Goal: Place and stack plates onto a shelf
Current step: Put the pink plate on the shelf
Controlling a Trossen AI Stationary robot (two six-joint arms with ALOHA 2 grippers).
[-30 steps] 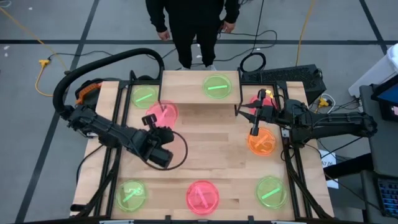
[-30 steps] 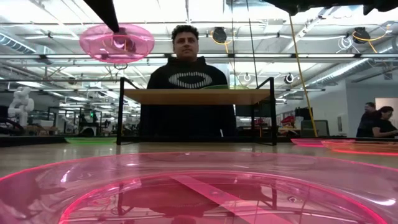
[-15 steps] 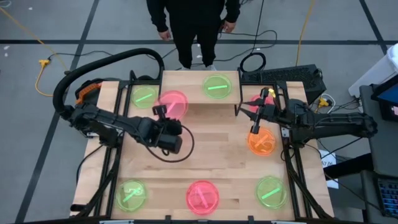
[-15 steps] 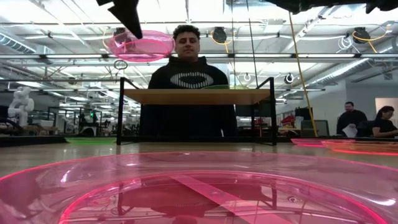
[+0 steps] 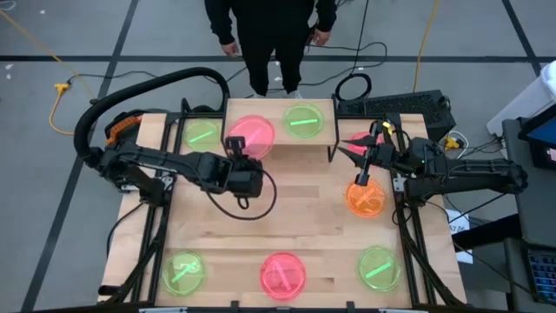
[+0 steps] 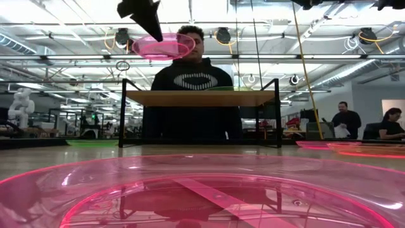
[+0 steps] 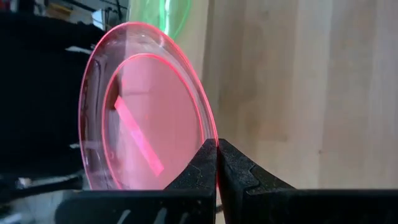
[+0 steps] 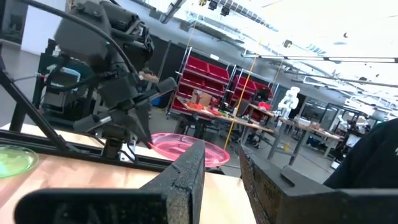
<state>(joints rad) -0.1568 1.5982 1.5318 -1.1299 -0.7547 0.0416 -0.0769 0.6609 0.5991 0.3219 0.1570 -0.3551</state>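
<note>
Near edge of table: three plates are lying in a row in the high view, a green plate [image 5: 184, 272], a pink plate [image 5: 283, 275] and another green plate [image 5: 379, 268]; the low view is showing only the pink one [image 6: 202, 196], filling its whole lower half.
Right gripper [image 5: 372, 146]: it is hanging at the right side of the table, above an orange plate [image 5: 365, 198] lying on the tabletop. Its fingers [image 8: 186, 171] are standing apart with nothing between them in the right wrist view.
Left gripper [image 5: 234, 148]: it is clenched on the rim of a pink plate [image 5: 251, 135], carried above the left part of the shelf [image 5: 282, 130]. The left wrist view is showing the two fingers [image 7: 198, 169] pinching the plate's edge [image 7: 146, 134]; the low view is showing this plate [image 6: 163, 47] held well above the shelf top [image 6: 199, 98].
Shelf: one green plate [image 5: 303, 121] is resting on its right part. In the low view only a thin green sliver of it is showing over the board's edge.
Far left of table: a green plate [image 5: 201, 134] is lying beside the shelf.
Hidden or unclear: something pink beside the right gripper [image 5: 358, 140] is partly covered by the arm; whether it is a plate cannot be told.
Beyond table: a person in dark clothing [image 6: 193, 88] is standing behind the shelf, cut off in the high view.
</note>
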